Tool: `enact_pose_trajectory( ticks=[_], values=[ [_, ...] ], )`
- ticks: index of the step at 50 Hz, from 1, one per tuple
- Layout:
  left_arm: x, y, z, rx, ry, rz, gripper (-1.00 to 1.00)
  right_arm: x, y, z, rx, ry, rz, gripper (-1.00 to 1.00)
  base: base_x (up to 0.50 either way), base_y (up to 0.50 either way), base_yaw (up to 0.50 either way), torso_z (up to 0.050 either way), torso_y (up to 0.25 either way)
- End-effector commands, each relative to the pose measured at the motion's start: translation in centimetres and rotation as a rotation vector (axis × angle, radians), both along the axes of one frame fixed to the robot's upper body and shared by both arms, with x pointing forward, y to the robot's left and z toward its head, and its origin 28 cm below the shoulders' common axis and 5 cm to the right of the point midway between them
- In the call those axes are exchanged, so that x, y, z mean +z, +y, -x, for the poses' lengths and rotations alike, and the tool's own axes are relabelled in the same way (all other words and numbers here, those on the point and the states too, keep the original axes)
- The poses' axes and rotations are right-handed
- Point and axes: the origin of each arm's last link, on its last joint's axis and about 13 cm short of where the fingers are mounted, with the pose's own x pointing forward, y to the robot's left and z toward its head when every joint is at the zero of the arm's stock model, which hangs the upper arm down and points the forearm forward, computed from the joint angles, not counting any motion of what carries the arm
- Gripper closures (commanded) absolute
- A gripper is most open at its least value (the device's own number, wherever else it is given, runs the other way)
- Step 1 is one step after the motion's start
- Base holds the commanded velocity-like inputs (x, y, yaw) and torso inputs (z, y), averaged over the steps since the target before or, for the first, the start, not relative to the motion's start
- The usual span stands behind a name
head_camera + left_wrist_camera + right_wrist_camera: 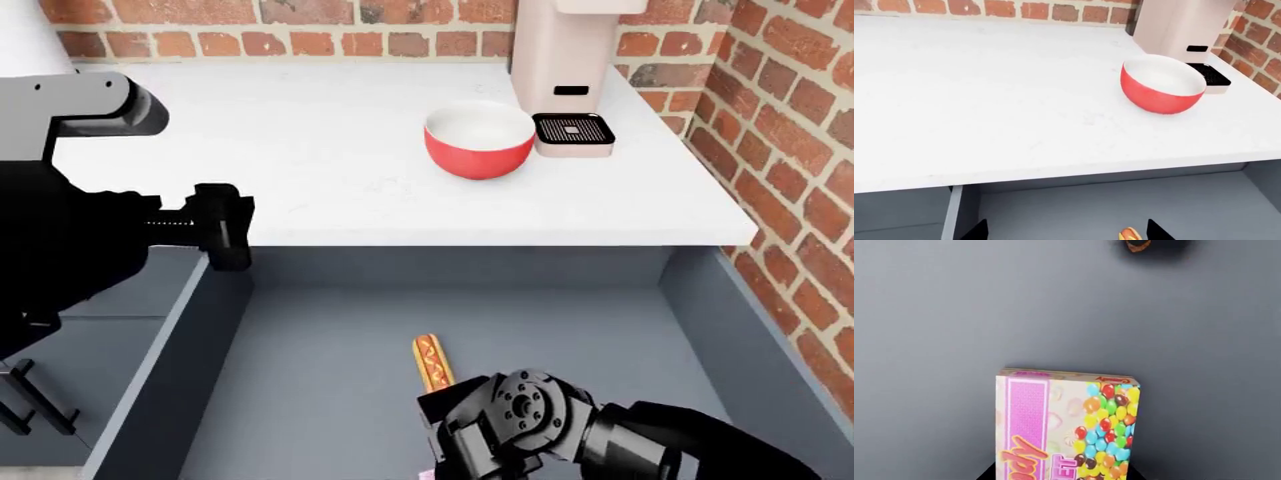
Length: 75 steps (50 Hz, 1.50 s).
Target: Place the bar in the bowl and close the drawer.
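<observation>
Black fingertips [977, 231] of the left gripper [1064, 231] are seen at the lower edge of the left wrist view, set wide apart with nothing between them. Between and beyond them an end of the hot dog [1129, 234] shows on the floor of the drawer [1121, 205]. Past the drawer's rear wall the white table [987, 100] stretches to a brick wall [987, 7]. The bowl [1162, 84], red outside and white inside, stands upright on the table, just in front of a pale pink machine [1177, 27].

From the head view, the right arm [641, 435] is nearest, reaching down into the open drawer [334, 400]. Its gripper is hidden beneath the wrist, so its state cannot be told from here. The hot dog [431, 362] lies on the drawer floor just beyond that wrist. The left arm [120, 230] is held over the drawer's left wall. The bowl [479, 140] sits well back on the table [267, 150], beside the machine [567, 70].

By the right wrist view, the bar [1066, 427] is shown between the right gripper's dark fingertips [987, 474] at the lower edge, which sit at either side of the packet; actual contact cannot be confirmed. The bar appears against the grey drawer floor [954, 315].
</observation>
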Motion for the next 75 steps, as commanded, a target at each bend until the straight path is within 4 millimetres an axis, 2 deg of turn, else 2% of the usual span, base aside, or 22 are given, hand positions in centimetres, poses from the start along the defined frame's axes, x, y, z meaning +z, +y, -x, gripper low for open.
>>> enact_pose_trajectory(
  ticks=[1,17,26,33,43,50,57,62,68,75],
  values=[
    [-0.1,0.0,0.0,0.001,0.003,0.0,-1.0,-1.0,0.1,0.3,-0.018,0.023,-0.012,1.0,0.0,0.0,0.0,0.0,0.0],
    [-0.1,0.1,0.0,0.005,0.004,0.003,-1.0,-0.5,0.0,0.5,-0.006,-0.015,-0.003,1.0,0.0,0.0,0.0,0.0,0.0],
    [0.0,0.1,0.1,0.006,0.001,0.004,-1.0,3.5,-0.8,0.6,-0.002,-0.141,-0.036,1.0,0.0,0.0,0.0,0.0,0.0],
    [0.3,0.0,0.3,0.004,-0.005,0.003,-1.0,6.2,-1.6,1.2,0.0,-0.204,-0.064,1.0,0.0,0.0,0.0,0.0,0.0],
    [0.7,0.0,0.3,0.007,-0.013,0.0,-1.0,9.8,-2.6,0.8,-0.022,-0.329,-0.111,1.0,0.0,0.0,0.0,0.0,0.0],
    [1.3,0.0,0.2,0.021,-0.037,-0.002,-1.0,14.1,-3.5,0.3,-0.019,-0.435,-0.149,1.0,0.0,0.0,0.0,0.0,0.0],
    [3.1,0.0,-1.2,0.053,-0.063,0.025,-1.0,19.0,-4.6,-1.2,-0.038,-0.515,-0.186,1.0,0.0,0.0,0.0,0.0,0.0],
    [5.3,-0.2,-1.9,0.073,-0.089,0.024,-1.0,22.2,-5.1,-1.6,-0.02,-0.563,-0.211,1.0,0.0,0.0,0.0,0.0,0.0],
    [8.1,-0.7,-1.5,0.077,-0.14,0.013,-1.0,26.3,-5.5,-1.6,-0.026,-0.631,-0.227,1.0,0.0,0.0,0.0,0.0,0.0],
    [11.3,-1.1,-2.5,0.119,-0.185,-0.003,-1.0,30.5,-5.8,-3.0,-0.076,-0.713,-0.223,1.0,0.0,0.0,0.0,0.0,0.0]
  ],
)
